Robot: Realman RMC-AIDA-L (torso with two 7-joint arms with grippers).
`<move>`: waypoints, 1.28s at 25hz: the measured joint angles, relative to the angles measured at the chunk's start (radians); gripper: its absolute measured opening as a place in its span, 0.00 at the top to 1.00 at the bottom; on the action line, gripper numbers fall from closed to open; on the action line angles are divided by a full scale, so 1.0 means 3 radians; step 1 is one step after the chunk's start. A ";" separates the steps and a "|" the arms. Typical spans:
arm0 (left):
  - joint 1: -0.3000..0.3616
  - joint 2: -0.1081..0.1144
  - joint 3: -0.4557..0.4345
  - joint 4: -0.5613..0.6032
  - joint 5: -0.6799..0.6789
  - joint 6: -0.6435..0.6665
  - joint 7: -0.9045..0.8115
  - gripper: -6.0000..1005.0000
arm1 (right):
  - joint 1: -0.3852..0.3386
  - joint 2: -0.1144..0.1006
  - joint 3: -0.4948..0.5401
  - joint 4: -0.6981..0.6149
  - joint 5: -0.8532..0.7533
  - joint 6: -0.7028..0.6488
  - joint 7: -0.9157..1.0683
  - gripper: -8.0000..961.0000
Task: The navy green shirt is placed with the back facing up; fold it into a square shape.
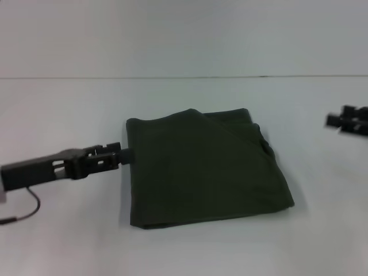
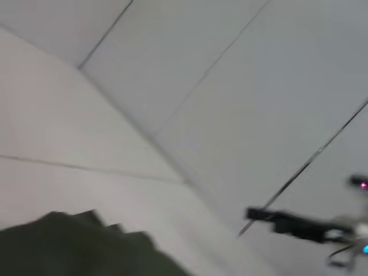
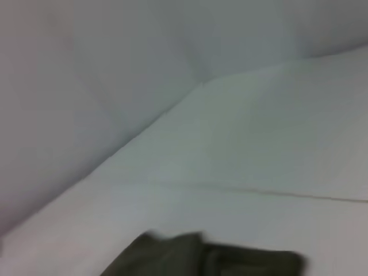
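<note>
The navy green shirt point(image 1: 204, 167) lies folded near-square mid-table, its slightly longer axis running 10 to 4 o'clock. My left gripper point(image 1: 127, 154) touches its 9 o'clock edge; whether it's gripping, I cannot tell. My right gripper point(image 1: 332, 121) sits at 3 o'clock, well apart.

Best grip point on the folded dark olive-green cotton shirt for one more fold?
Probably the dark olive-green cotton shirt left edge, from the robot's left: left gripper is already at it, stacked layers lie flat there. Right gripper sits away at right, clear of the white table.
</note>
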 joint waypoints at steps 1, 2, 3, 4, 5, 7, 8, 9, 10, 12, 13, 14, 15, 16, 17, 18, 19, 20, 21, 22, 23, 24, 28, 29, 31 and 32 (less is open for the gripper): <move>-0.0040 0.0012 0.0059 0.0027 0.0026 -0.0084 0.0023 0.28 | 0.0008 0.0040 -0.0057 -0.0042 -0.0005 -0.0074 -0.0145 0.17; -0.0074 0.0022 0.0115 0.0066 0.0051 -0.0157 0.0055 0.25 | 0.0010 0.0090 -0.0116 -0.0132 -0.0007 -0.0127 -0.0232 0.17; -0.0109 0.0024 0.0153 0.0107 0.0065 -0.0194 0.0100 0.21 | 0.0013 0.0140 -0.0172 -0.0205 -0.0016 -0.0176 -0.0273 0.17; -0.0129 0.0021 0.0170 0.0139 0.0080 -0.0217 0.0153 0.17 | 0.0017 0.0208 -0.0260 -0.0337 -0.0025 -0.0216 -0.0283 0.18; -0.0158 0.0013 0.0195 0.0181 0.0095 -0.0244 0.0243 0.13 | 0.0019 0.0241 -0.0325 -0.0395 -0.0035 -0.0239 -0.0280 0.18; -0.0191 -0.0007 0.0274 0.0215 0.0109 -0.0291 0.0436 0.08 | 0.0024 0.0297 -0.0478 -0.0501 -0.0050 -0.0280 -0.0262 0.18; -0.0196 -0.0017 0.0328 0.0217 0.0115 -0.0309 0.0510 0.07 | 0.0025 0.0312 -0.0545 -0.0519 -0.0051 -0.0295 -0.0253 0.18; -0.0197 -0.0027 0.0432 0.0223 0.0117 -0.0338 0.0587 0.06 | 0.0025 0.0322 -0.0608 -0.0525 -0.0054 -0.0306 -0.0247 0.18; -0.0195 -0.0035 0.0510 0.0228 0.0118 -0.0361 0.0631 0.05 | 0.0024 0.0325 -0.0653 -0.0525 -0.0055 -0.0304 -0.0247 0.18; -0.0187 -0.0051 0.0649 0.0237 0.0119 -0.0439 0.0662 0.04 | 0.0024 0.0327 -0.0720 -0.0517 -0.0057 -0.0285 -0.0269 0.18; -0.0186 -0.0056 0.0676 0.0240 0.0119 -0.0474 0.0661 0.04 | 0.0024 0.0327 -0.0762 -0.0515 -0.0065 -0.0283 -0.0293 0.18; -0.0192 -0.0063 0.0682 0.0240 0.0119 -0.0505 0.0643 0.05 | 0.0025 0.0327 -0.0809 -0.0514 -0.0080 -0.0281 -0.0313 0.18; -0.0209 -0.0067 0.0690 0.0240 0.0120 -0.0527 0.0596 0.05 | 0.0029 0.0327 -0.0838 -0.0514 -0.0094 -0.0278 -0.0321 0.18; -0.0223 -0.0067 0.0695 0.0240 0.0120 -0.0536 0.0564 0.05 | 0.0041 0.0329 -0.0865 -0.0514 -0.0122 -0.0270 -0.0326 0.18; -0.0246 -0.0065 0.0719 0.0240 0.0133 -0.0536 0.0491 0.05 | 0.0055 0.0331 -0.0887 -0.0514 -0.0152 -0.0253 -0.0327 0.18; -0.0271 -0.0059 0.0741 0.0244 0.0151 -0.0529 0.0426 0.05 | 0.0066 0.0335 -0.0890 -0.0510 -0.0178 -0.0235 -0.0327 0.19; -0.0293 -0.0055 0.0758 0.0247 0.0172 -0.0518 0.0385 0.05 | 0.0077 0.0338 -0.0893 -0.0507 -0.0196 -0.0208 -0.0327 0.19; -0.0308 -0.0054 0.0761 0.0251 0.0188 -0.0508 0.0365 0.05 | 0.0084 0.0342 -0.0897 -0.0507 -0.0206 -0.0185 -0.0327 0.19; -0.0321 -0.0054 0.0762 0.0254 0.0197 -0.0502 0.0350 0.05 | 0.0088 0.0343 -0.0901 -0.0507 -0.0211 -0.0167 -0.0328 0.19; -0.0330 -0.0056 0.0762 0.0257 0.0198 -0.0497 0.0338 0.05 | 0.0091 0.0344 -0.0905 -0.0507 -0.0213 -0.0151 -0.0328 0.19; -0.0336 -0.0059 0.0762 0.0261 0.0199 -0.0496 0.0330 0.05 | 0.0093 0.0346 -0.0908 -0.0507 -0.0215 -0.0144 -0.0329 0.19; -0.0339 -0.0065 0.0762 0.0268 0.0204 -0.0496 0.0321 0.05 | 0.0094 0.0347 -0.0909 -0.0507 -0.0216 -0.0134 -0.0332 0.19; -0.0342 -0.0086 0.0770 0.0321 0.0249 -0.0493 0.0314 0.05 | 0.0088 0.0355 -0.0910 -0.0507 -0.0219 -0.0118 -0.0400 0.19; -0.0342 -0.0089 0.0777 0.0331 0.0253 -0.0486 0.0315 0.05 | 0.0085 0.0361 -0.0911 -0.0507 -0.0219 -0.0109 -0.0412 0.19; -0.0345 -0.0091 0.0794 0.0349 0.0255 -0.0477 0.0314 0.05 | 0.0083 0.0370 -0.0912 -0.0508 -0.0220 -0.0095 -0.0421 0.19; -0.0347 -0.0091 0.0800 0.0355 0.0255 -0.0473 0.0312 0.05 | 0.0084 0.0373 -0.0912 -0.0508 -0.0220 -0.0090 -0.0421 0.19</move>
